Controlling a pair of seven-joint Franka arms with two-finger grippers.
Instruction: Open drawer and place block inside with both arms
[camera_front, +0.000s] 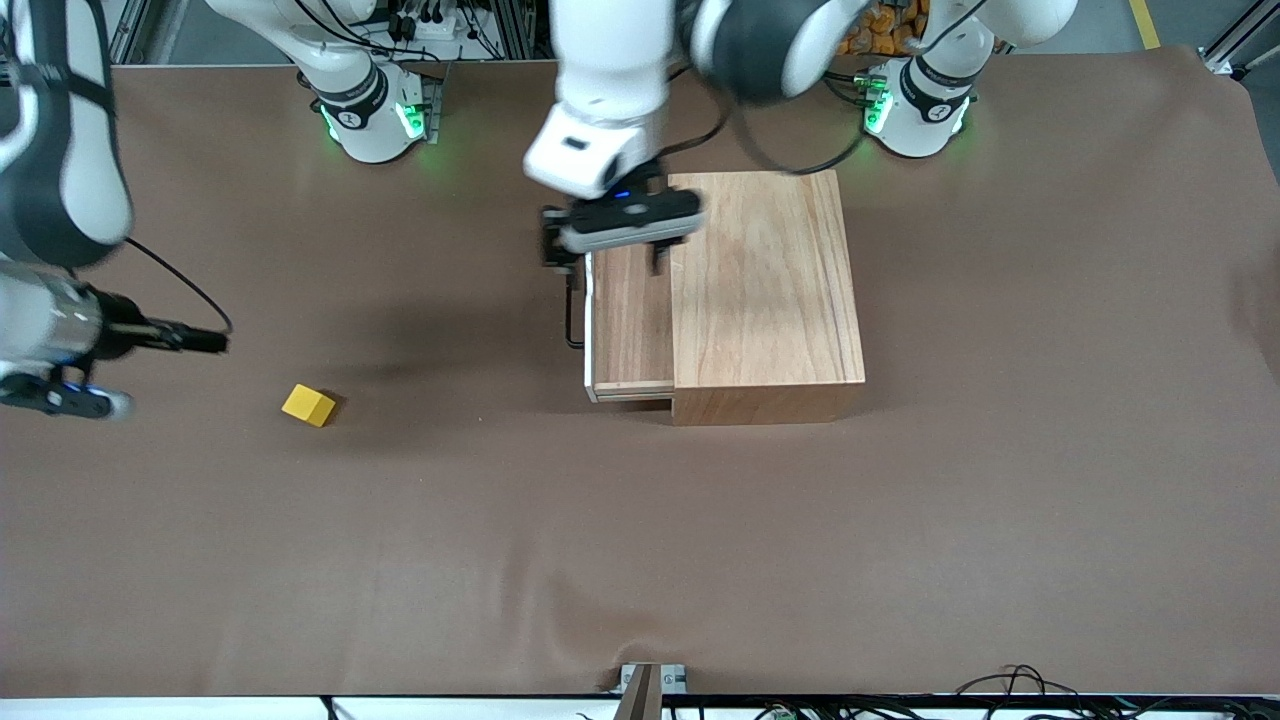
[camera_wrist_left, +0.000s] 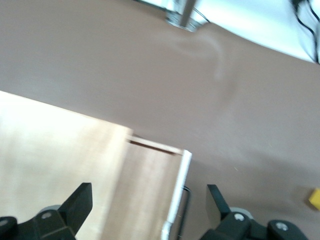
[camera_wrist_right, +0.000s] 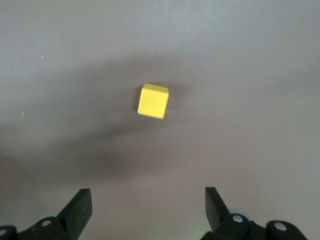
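The wooden cabinet (camera_front: 765, 290) stands mid-table. Its drawer (camera_front: 630, 320) is pulled partly out toward the right arm's end, showing a bare wood tray, a white front panel (camera_front: 589, 330) and a black wire handle (camera_front: 572, 315). My left gripper (camera_front: 605, 252) hangs open over the drawer's end nearest the bases and holds nothing. In the left wrist view the panel (camera_wrist_left: 179, 195) and handle (camera_wrist_left: 186, 212) lie between its spread fingers (camera_wrist_left: 80, 202). The yellow block (camera_front: 308, 405) sits on the table toward the right arm's end. My right gripper (camera_wrist_right: 147, 210) hovers open above the table, with the block (camera_wrist_right: 153, 101) ahead of it.
A brown cloth (camera_front: 640, 560) covers the whole table. Both arm bases (camera_front: 375, 115) with green lights stand along the table's edge farthest from the front camera. A metal clamp (camera_front: 650, 685) sits at the nearest edge. The left wrist view catches the block (camera_wrist_left: 315, 197) at its border.
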